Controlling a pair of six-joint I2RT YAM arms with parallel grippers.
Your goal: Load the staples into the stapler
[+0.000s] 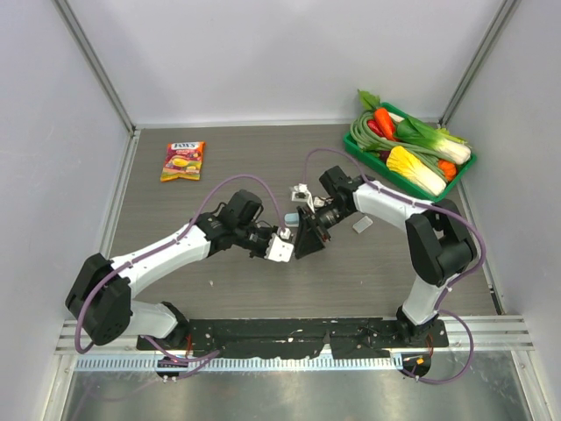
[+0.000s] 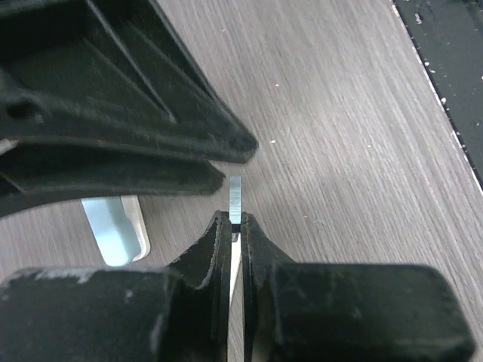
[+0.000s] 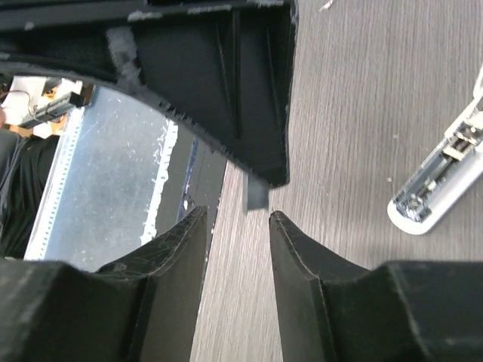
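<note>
left jaws pinch staple strip (image 2: 235, 197) | right jaws released | stapler (image 3: 441, 181) open beside | vegetable tray (image 1: 462, 180) far

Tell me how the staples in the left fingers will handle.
The staples look like a thin, shiny metal strip: probably stiff and very light. Pinched only at one end by the left fingers, they may pivot or slip. So thin, the strip might snap if pushed sideways.

Table (image 2: 362, 113) matt grey woodgrain; staples (image 2: 235, 197) shiny ribbed metal
</note>
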